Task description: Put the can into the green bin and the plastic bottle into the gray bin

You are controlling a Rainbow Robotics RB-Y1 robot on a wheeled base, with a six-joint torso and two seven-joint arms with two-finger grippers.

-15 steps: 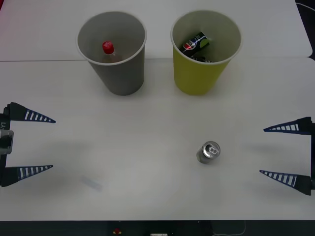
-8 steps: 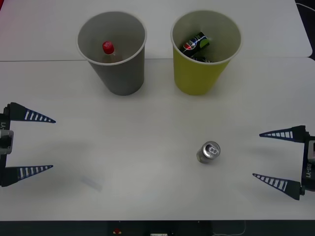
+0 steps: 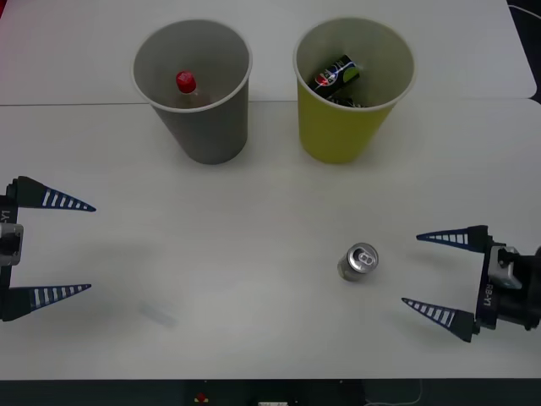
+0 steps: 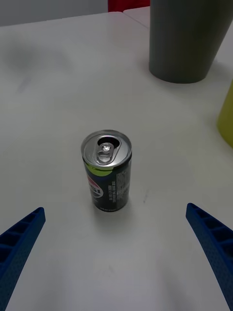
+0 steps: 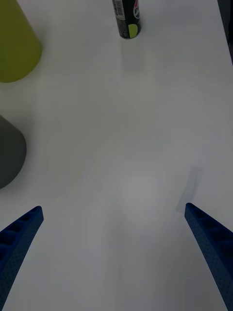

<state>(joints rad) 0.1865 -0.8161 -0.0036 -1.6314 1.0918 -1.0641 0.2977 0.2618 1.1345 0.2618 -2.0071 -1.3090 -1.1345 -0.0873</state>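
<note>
aluminium is the worry: the can stands upright and free on the white table, near the front edge, just ahead of the right gripper, whose blue fingers are spread wide with nothing between them. it looks light and narrow, so i judge that one finger arriving before the other could tip it or send it rolling toward the table's front edge. in the right wrist view the can sits nearer one finger than the other, so an off-centre close seems likely. the green bin, well beyond it, holds another can. the plastic bottle stands inside the gray bin. the left gripper waits with fingers apart and empty at the table's left side.
</note>
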